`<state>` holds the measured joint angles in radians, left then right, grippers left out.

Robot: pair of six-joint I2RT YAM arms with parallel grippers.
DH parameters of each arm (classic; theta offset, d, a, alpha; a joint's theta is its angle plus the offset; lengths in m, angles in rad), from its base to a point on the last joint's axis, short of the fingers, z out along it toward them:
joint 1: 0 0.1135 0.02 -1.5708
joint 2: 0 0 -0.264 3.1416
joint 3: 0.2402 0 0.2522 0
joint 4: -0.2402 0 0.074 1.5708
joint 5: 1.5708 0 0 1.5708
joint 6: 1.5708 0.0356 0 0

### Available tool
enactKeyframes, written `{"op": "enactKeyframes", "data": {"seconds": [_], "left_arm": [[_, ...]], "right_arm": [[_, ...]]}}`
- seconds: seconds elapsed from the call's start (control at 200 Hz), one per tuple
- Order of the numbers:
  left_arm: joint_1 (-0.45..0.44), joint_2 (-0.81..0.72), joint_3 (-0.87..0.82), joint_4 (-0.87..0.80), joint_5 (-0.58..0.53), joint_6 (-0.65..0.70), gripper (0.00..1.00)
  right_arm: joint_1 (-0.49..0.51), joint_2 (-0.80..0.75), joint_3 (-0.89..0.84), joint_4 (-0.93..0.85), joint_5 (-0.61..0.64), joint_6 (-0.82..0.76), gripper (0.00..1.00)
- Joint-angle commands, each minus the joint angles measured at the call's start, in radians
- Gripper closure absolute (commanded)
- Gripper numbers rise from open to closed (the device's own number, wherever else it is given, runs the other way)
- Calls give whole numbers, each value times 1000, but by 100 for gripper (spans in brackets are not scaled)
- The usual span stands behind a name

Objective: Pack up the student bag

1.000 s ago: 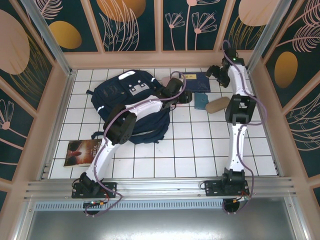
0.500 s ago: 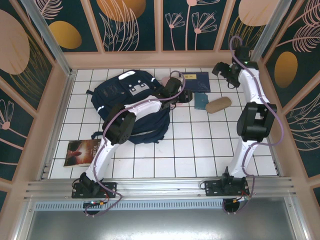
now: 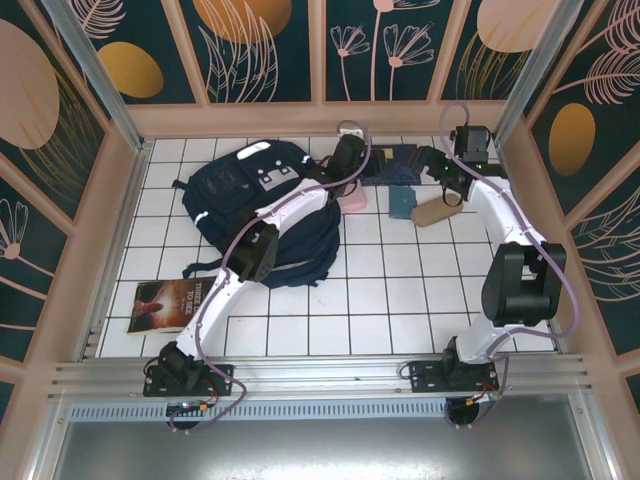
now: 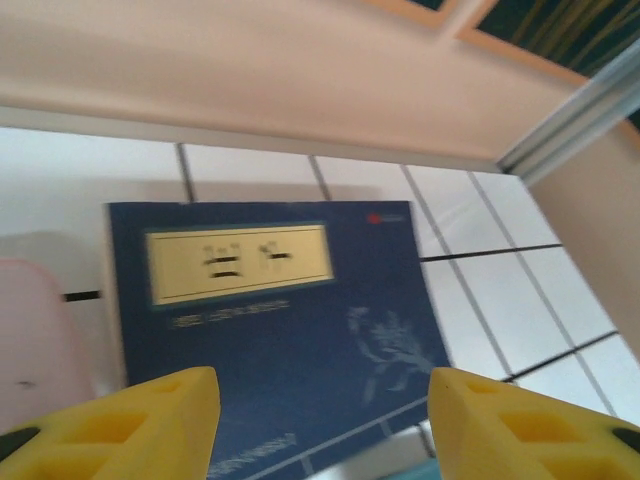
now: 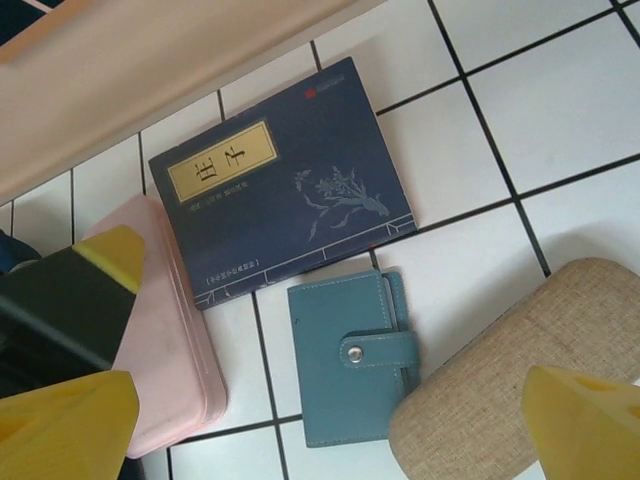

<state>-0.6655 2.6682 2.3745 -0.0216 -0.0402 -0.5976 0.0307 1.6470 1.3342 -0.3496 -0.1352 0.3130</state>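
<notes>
The student bag (image 3: 250,200), a large navy backpack, lies at the back left of the tiled floor. My left arm reaches over it. My left gripper (image 3: 357,163) (image 4: 320,425) is open just above a flat navy book (image 3: 397,160) (image 4: 270,320) (image 5: 290,180), with nothing between its yellow fingertips (image 4: 140,420). A pink case (image 3: 351,202) (image 5: 170,340) lies beside the book. My right gripper (image 3: 438,175) (image 5: 322,435) hangs wide open above a teal wallet (image 3: 403,203) (image 5: 350,360) and a beige case (image 3: 435,212) (image 5: 500,380), holding nothing.
The back wall (image 3: 330,118) runs close behind the navy book. Another book (image 3: 165,305) with a dark cover lies at the front left. The enclosure's side walls (image 3: 530,200) hem in the floor, and white tiles (image 3: 400,300) stretch in front of the items.
My right arm has risen above the wallet and beige case, its jaws opening a little more. My left gripper has shifted toward the back wall.
</notes>
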Motion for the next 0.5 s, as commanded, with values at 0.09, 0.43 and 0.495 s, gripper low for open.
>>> {"op": "enactKeyframes", "data": {"seconds": [0.09, 0.43, 0.495], "left_arm": [[14, -62, -101, 13, -16, 25, 42], [12, -252, -351, 9, 86, 1, 42], [13, -284, -392, 13, 93, 4, 42]], "right_arm": [[-1, 188, 91, 174, -38, -1, 1], [-2, 693, 736, -46, -45, -47, 1], [-3, 781, 863, -89, -50, -62, 1]]}}
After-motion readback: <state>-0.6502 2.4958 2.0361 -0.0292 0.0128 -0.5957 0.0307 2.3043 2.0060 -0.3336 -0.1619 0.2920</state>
